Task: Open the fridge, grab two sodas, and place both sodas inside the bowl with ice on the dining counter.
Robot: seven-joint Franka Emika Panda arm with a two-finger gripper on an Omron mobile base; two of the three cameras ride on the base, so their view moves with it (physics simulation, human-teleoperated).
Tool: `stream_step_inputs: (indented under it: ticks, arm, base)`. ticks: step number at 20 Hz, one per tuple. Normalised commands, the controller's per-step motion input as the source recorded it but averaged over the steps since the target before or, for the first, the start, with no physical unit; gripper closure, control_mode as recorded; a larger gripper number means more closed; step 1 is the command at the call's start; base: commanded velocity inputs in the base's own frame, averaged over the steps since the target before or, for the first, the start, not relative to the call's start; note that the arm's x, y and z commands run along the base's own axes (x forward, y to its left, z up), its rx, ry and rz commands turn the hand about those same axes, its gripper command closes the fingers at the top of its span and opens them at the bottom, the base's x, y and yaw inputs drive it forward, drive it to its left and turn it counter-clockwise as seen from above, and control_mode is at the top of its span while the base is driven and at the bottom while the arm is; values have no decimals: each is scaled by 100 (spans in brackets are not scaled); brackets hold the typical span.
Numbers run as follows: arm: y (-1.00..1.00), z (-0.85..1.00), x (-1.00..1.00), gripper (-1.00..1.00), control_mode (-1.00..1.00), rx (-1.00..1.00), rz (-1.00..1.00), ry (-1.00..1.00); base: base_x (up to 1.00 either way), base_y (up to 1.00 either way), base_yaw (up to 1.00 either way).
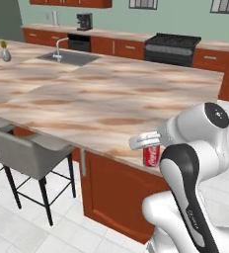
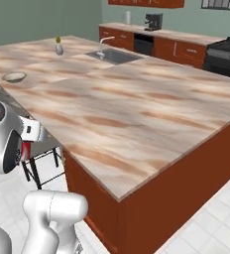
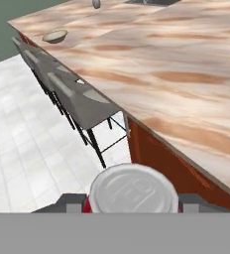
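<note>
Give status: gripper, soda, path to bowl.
Gripper shut on soda can, off the dining counter edge. Bowl far along the counter, no can in it. Bar stools below; countertop between is bare.

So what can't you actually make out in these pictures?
- Bowl: too small in the right base and hand views to tell whether ice lies inside.
- Soda can: the arm covers part of it in the right base view, so its lettering is unreadable there.
- Gripper: the can's silver top hides its fingertips in the hand view.
</note>
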Motion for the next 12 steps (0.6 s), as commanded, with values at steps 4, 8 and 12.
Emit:
stream_step_inputs:
  ticks: [4,8,12]
  arm:
    - [0,0,0,100,100,0,0,0]
    - [0,0,0,100,100,0,0,0]
    - [0,0,0,100,100,0,0,0]
  base:
    - [33,100,-9]
    - [11,100,-21]
    - [10,100,-25]
